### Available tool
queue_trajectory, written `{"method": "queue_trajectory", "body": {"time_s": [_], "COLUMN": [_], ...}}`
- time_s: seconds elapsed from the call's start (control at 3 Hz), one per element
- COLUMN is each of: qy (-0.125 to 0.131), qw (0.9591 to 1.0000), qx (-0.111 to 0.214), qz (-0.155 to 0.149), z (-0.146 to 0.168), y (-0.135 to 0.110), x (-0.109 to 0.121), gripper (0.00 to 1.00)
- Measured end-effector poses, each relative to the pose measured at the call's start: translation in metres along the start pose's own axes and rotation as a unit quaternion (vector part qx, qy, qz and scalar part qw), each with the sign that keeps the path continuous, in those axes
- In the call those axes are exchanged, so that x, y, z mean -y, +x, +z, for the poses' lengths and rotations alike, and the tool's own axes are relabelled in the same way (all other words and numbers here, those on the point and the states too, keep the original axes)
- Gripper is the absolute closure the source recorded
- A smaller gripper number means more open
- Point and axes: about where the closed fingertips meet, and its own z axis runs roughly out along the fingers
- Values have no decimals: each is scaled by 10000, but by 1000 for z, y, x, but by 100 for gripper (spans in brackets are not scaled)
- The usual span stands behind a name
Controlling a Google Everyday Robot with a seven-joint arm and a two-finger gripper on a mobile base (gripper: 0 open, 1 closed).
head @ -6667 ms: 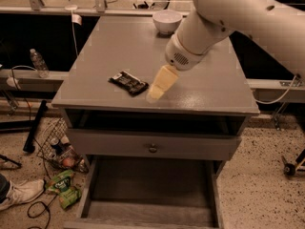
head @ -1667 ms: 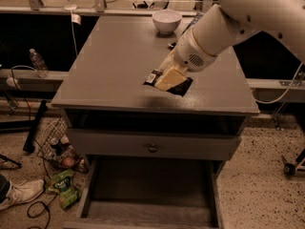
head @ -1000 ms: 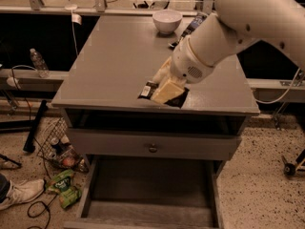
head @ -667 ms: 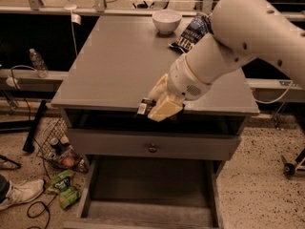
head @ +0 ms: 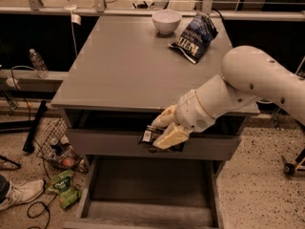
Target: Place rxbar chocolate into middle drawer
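1. Grey middle drawer point(head: 147, 190) stands pulled open, nearest the camera.
2. Above it, before the closed drawer front point(head: 95, 144), the pincer point(head: 162, 130) grips the rxbar chocolate point(head: 147, 136) in the air.
3. Farther back on the counter point(head: 119, 66) sit a white bowl point(head: 166, 20) and a blue chip bag point(head: 194, 31).

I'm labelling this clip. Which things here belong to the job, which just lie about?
Job: rxbar chocolate, gripped by the hand before the drawer front; open middle drawer below.
Lying about: white bowl, chip bag, both on the tabletop.
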Motion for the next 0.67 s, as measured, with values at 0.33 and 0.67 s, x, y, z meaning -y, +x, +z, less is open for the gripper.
{"method": "queue_trajectory", "body": {"time_s": [0.33, 0.67], "qy": [-1, 141], "qw": [10000, 9995], "qx": [-1, 240], "qz": [0, 139], "z": [0, 13], "y": [0, 24], "x": [0, -10], "gripper": [100, 100]}}
